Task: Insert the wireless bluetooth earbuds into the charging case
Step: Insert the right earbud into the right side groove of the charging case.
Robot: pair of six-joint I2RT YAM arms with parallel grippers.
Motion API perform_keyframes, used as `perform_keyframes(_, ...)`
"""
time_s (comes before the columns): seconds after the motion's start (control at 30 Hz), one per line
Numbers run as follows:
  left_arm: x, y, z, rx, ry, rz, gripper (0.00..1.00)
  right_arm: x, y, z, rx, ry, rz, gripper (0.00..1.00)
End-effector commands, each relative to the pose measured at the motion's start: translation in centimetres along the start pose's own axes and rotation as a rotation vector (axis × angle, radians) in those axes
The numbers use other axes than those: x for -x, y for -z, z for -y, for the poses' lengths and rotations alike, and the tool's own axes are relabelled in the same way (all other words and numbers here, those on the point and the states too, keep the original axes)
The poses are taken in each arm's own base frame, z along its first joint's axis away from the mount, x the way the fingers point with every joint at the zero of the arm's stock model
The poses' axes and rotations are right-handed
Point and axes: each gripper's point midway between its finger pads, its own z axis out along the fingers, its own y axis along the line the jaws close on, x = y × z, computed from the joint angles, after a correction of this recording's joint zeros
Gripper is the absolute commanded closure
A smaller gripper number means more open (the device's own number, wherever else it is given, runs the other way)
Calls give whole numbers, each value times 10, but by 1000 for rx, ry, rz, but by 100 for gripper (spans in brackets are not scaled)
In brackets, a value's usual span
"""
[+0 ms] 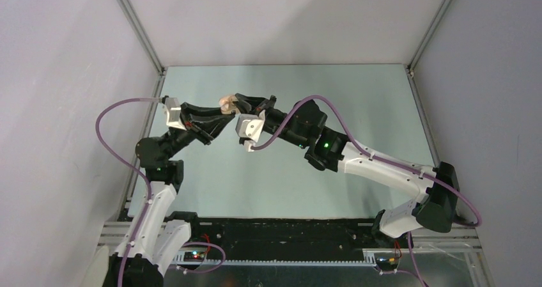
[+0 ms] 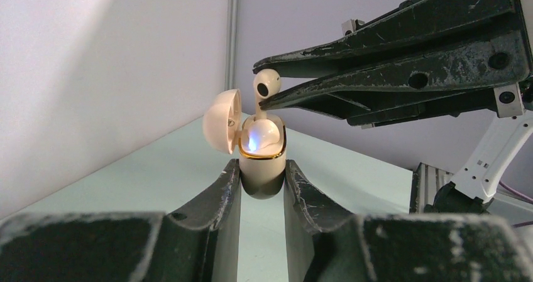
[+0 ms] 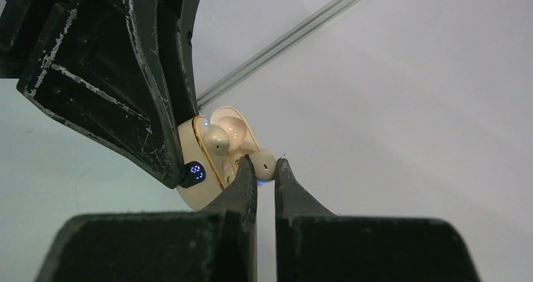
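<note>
Both arms are raised and meet above the far half of the pale green desk [image 1: 358, 108], so nothing of the task lies on the surface. The left tool [image 2: 262, 169] is closed around the lower body of the cream charging case [image 2: 263, 180], one finger on each side, and holds it upright in the air. The lid [image 2: 221, 119] of the case stands open, tipped to the side, and a thin gold rim [image 2: 261, 156] runs around the mouth. A second earbud [image 2: 264, 134] already sits in the case, with a blue light [image 2: 252, 142] glowing beside it. The right tool [image 3: 264, 169] comes from the other side and is closed on a cream earbud [image 2: 267, 84], pinching it between the two tips just over the open mouth. The stem of this bud points down toward the empty place in the case, but I cannot tell if it touches the inside. From the right wrist view a small lit display [image 3: 195, 171] shows on the wall of the case.
</note>
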Motion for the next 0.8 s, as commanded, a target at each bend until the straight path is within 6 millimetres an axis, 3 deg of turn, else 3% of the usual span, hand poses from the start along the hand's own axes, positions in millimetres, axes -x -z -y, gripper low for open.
perform_keyframes(0.0, 11, 1, 8, -24, -66, 29, 100, 7, 0, 1, 9, 7, 16, 100)
perform_keyframes(0.43, 11, 1, 6, -17, -74, 32, 100, -2, 1, 0, 31, 37, -30, 100)
perform_keyframes(0.63, 9, 2, 8, -28, -96, 26, 100, -4, 0, -17, 131, 8, -48, 100)
perform_keyframes(0.77, 7, 3, 9, -33, -110, 21, 100, -4, -2, -22, 170, -35, -71, 91)
